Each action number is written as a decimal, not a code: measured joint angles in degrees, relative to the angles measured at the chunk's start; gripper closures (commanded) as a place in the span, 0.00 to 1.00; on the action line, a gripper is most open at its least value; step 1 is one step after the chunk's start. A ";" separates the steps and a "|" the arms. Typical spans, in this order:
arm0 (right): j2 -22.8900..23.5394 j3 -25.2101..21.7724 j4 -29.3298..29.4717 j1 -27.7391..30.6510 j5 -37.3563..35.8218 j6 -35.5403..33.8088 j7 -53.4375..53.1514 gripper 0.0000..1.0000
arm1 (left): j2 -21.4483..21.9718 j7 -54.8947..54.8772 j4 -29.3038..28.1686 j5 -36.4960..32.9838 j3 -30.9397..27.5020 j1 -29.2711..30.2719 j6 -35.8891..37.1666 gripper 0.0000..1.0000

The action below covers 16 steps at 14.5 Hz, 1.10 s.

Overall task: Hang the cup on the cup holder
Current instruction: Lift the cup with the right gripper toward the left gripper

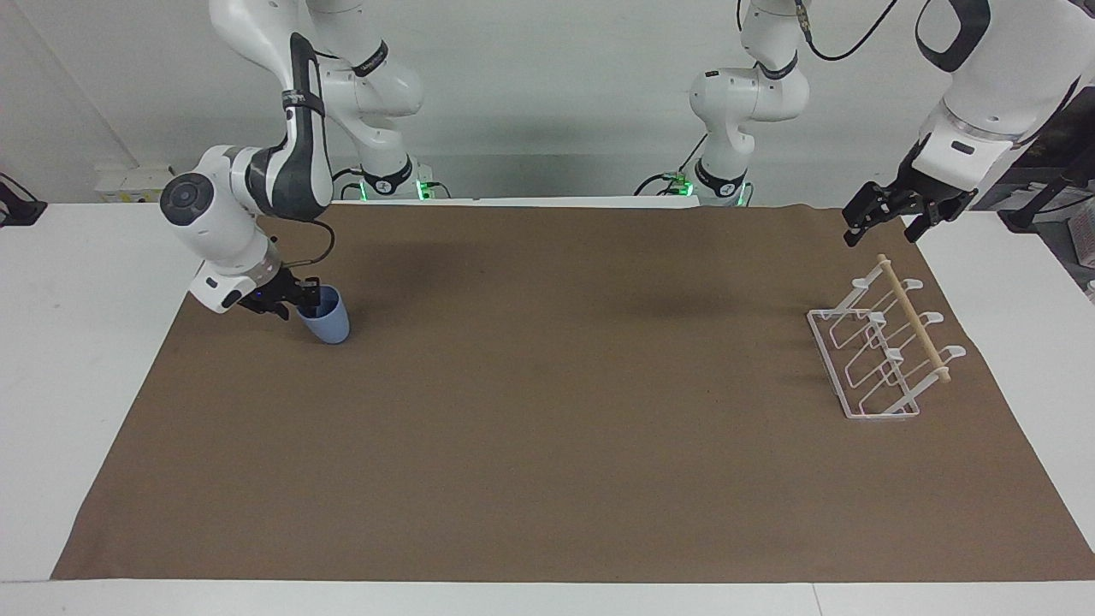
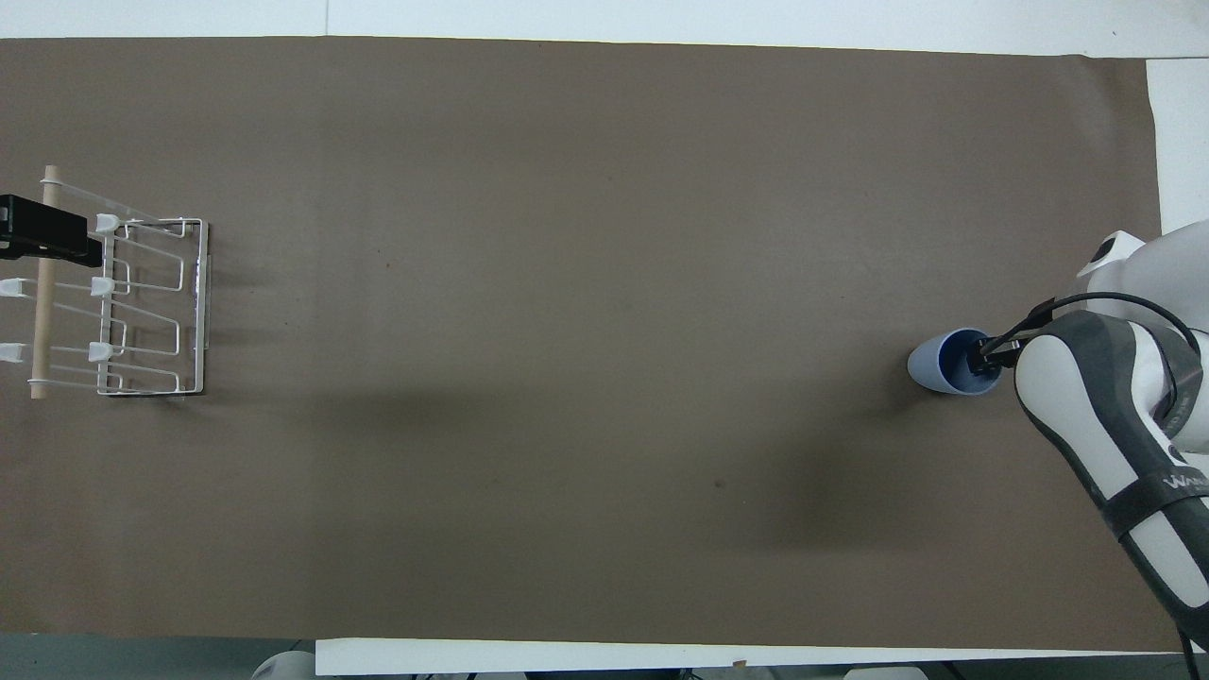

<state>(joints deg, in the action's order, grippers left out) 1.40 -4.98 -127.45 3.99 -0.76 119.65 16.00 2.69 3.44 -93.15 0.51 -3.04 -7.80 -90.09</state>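
The light-blue cup [image 1: 329, 323] stands upright, mouth up, on the brown mat at the right arm's end of the table; it also shows in the overhead view [image 2: 935, 368]. My right gripper [image 1: 291, 304] is half open, closing, and tilted at the cup's rim, with one finger inside the mouth [image 2: 987, 355] and the other outside the wall. The white wire cup holder with its wooden dowel [image 1: 915, 321] stands at the left arm's end [image 2: 42, 312], with nothing on its prongs. My left gripper [image 1: 879, 233] is open and waits in the air over the dowel's end [image 2: 57, 241].
The brown mat [image 1: 547, 411] covers most of the white table [image 1: 85, 342]. The cup and the holder stand near opposite ends of the mat, with bare mat between them. The right arm's elbow [image 2: 1115, 444] reaches over the mat's edge.
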 measured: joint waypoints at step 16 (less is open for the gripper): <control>-1.93 6.75 17.44 -1.61 38.25 -25.45 -7.58 1.00 | 0.65 0.93 -1.97 0.00 -0.05 0.85 0.06 0.00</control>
<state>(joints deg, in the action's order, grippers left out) -0.53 1.76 -110.01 2.38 37.49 94.20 8.42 3.34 4.37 -95.12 0.50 -3.09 -6.95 -90.03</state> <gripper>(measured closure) 0.952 0.000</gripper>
